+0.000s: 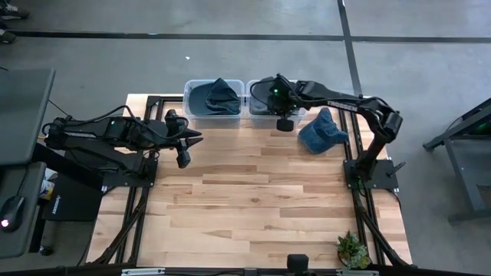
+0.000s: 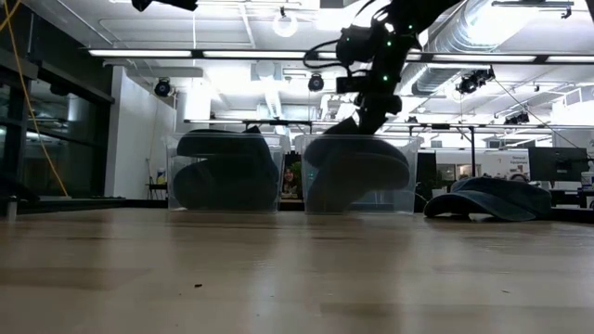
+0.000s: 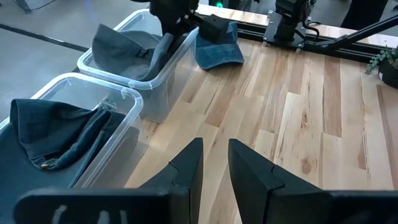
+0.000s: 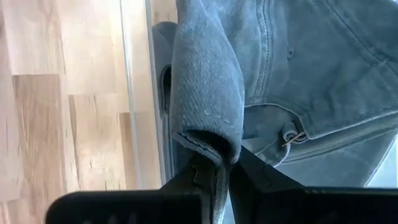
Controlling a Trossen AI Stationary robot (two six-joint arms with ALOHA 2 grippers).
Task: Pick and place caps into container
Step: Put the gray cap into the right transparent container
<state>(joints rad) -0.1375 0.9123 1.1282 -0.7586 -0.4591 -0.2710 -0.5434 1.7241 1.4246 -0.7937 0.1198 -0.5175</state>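
While clamped on a fold of a cap (image 4: pixel 208 93) directly over the right bin (image 1: pixel 261 112), right gripper (image 4: pixel 214 167) nearer to the loose cap (image 1: pixel 322 130) lying just beside; left gripper (image 3: pixel 214 163) narrowly parted, empty, by the left bin (image 1: pixel 194 110).

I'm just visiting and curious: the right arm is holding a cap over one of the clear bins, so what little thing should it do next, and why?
Probably open its fingers. The right gripper is shut on a denim cap that already hangs inside the right-hand bin, above the caps lying there, so letting go should drop it in.
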